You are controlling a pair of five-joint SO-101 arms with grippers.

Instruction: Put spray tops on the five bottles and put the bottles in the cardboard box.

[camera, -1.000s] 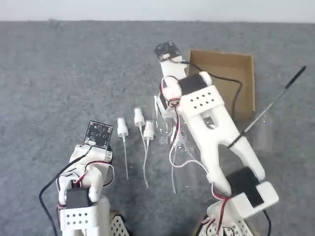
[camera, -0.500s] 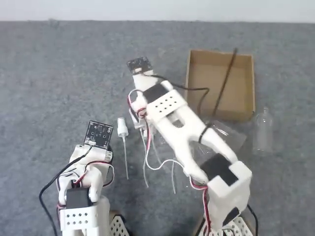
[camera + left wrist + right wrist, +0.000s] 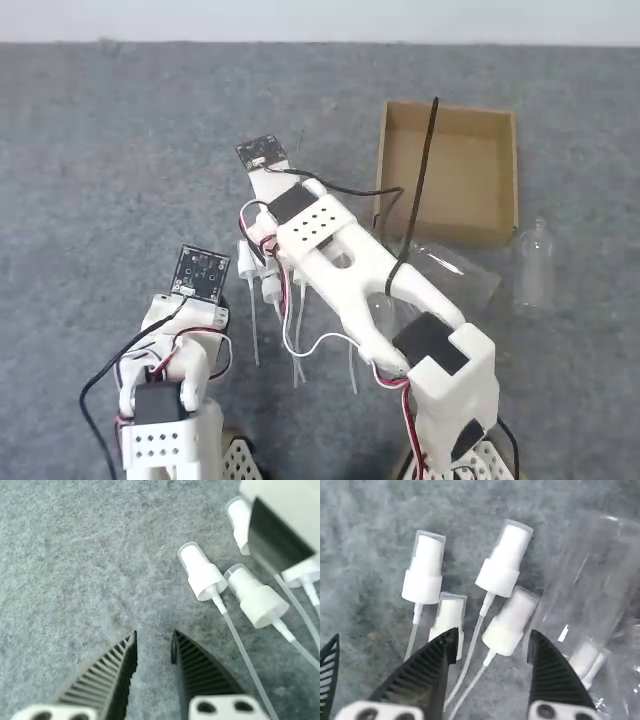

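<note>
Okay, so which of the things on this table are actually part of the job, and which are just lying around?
Part of the job:
spray tops
clear bottles lying next to them
lone bottle beside the box
cardboard box

Just there:
grey felt table cover
black cable

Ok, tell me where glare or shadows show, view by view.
High view: even light, white glints on the lying clear bottle. Left wrist view: soft shadows beside the spray tops. Right wrist view: bright streaks on the nearby bottle.
</note>
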